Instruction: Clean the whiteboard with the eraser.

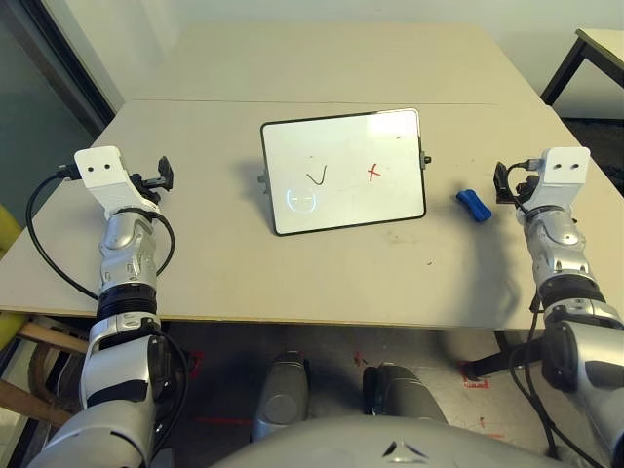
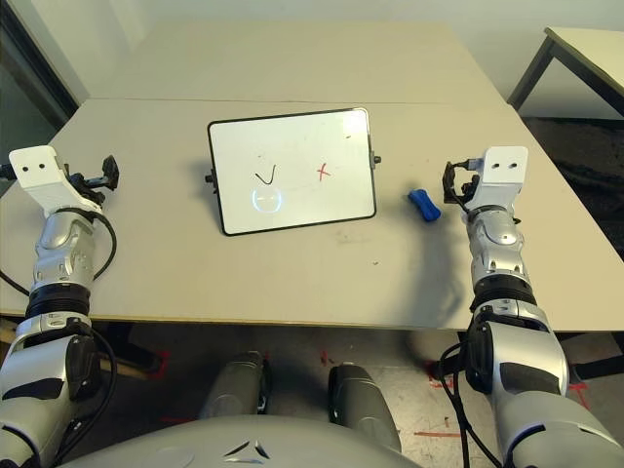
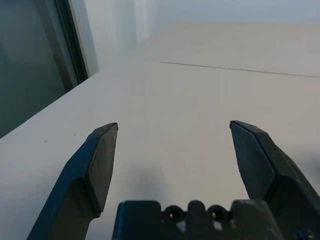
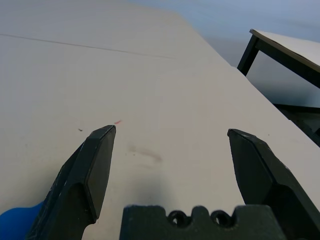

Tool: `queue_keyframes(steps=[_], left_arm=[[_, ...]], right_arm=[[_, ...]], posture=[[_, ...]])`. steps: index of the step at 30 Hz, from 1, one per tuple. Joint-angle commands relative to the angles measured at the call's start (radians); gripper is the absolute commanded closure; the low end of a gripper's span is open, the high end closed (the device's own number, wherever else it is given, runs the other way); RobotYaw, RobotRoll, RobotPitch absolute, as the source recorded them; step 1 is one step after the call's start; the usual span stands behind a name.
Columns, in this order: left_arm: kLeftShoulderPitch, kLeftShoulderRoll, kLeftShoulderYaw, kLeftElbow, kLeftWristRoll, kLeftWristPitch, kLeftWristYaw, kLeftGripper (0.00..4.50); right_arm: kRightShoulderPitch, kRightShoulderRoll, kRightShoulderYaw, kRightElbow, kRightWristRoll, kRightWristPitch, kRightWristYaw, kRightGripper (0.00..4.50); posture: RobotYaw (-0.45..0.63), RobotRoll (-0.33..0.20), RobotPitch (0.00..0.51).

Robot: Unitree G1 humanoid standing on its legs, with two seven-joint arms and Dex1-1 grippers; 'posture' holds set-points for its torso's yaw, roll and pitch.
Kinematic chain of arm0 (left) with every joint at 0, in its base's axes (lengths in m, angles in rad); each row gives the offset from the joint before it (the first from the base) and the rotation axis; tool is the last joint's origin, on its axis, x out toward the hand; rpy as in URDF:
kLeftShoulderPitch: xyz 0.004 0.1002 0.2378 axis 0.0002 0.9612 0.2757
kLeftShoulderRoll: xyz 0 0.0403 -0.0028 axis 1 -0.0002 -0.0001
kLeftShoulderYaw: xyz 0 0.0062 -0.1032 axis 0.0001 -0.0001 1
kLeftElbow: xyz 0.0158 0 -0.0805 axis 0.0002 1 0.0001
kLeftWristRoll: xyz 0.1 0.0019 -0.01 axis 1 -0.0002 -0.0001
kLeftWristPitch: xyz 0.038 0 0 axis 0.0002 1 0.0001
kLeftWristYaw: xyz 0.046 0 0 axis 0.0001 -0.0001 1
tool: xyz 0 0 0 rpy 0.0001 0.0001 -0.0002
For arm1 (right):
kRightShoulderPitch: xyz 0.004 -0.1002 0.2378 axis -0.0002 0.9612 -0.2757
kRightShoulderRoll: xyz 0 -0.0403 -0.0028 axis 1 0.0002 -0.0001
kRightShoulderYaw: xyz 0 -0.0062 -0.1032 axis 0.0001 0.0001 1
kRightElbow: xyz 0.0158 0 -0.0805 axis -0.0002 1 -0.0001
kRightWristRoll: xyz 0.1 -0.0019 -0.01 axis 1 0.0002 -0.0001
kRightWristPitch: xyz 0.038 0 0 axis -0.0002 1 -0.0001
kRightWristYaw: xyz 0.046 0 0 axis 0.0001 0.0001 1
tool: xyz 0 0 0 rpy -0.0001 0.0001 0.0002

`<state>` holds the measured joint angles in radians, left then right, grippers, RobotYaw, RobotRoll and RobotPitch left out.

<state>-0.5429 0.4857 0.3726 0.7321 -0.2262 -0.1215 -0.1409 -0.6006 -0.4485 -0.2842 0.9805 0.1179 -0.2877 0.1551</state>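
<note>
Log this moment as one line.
left gripper open, idle | right gripper open beside eraser | whiteboard marked, uncleaned

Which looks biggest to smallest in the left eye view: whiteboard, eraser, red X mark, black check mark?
1. whiteboard, by far the largest.
2. eraser, a small blue block to the board's right.
3. black check mark and red X mark: both tiny and look about alike, so I won't rank them.

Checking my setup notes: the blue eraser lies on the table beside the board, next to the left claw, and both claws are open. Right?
Not quite. The eraser lies next to the right claw, as the left eye view shows. The rest holds: it is beside the whiteboard, both claws open.
</note>
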Motion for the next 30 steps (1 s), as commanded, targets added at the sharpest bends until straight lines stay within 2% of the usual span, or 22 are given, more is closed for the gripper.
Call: queue_keyframes(steps=[1,10,13,17,19,22,27,30], left_arm=[[-0.026,0.007,-0.012,0.030,0.016,-0.006,-0.005,0.00],[-0.049,0.029,-0.008,0.062,0.021,-0.012,-0.034,0.00],[-0.057,0.054,-0.005,0.078,0.011,-0.022,-0.080,0.00],[-0.062,0.080,-0.006,0.059,-0.037,0.003,-0.235,0.00],[-0.073,0.105,-0.005,0.053,-0.069,0.026,-0.345,0.00],[-0.083,0.139,-0.026,0.018,-0.122,0.096,-0.544,0.00],[-0.081,0.196,-0.073,-0.061,-0.182,0.210,-0.835,0.00],[-0.084,0.238,-0.109,-0.123,-0.221,0.328,-0.990,0.00]], right_arm=[[0.014,0.010,-0.003,-0.021,0.006,-0.002,-0.009,0.05],[0.037,0.026,-0.008,-0.157,0.034,0.060,0.009,0.05],[0.031,0.026,-0.009,-0.297,0.038,0.279,-0.066,0.05],[0.015,-0.016,0.014,-0.514,0.074,0.598,-0.012,0.05],[0.009,-0.047,0.040,-0.599,0.117,0.817,0.060,0.05],[-0.009,-0.084,0.078,-0.688,0.139,1.053,0.103,0.05],[-0.053,-0.141,0.144,-0.759,0.169,1.311,0.202,0.05],[-0.078,-0.169,0.205,-0.739,0.152,1.377,0.248,0.05]], posture=[[0.30,0.000,0.045],[0.29,0.000,0.052],[0.27,0.000,0.064],[0.26,0.000,0.070],[0.26,0.000,0.070],[0.26,0.000,0.071],[0.27,0.000,0.069],[0.27,0.000,0.067]])
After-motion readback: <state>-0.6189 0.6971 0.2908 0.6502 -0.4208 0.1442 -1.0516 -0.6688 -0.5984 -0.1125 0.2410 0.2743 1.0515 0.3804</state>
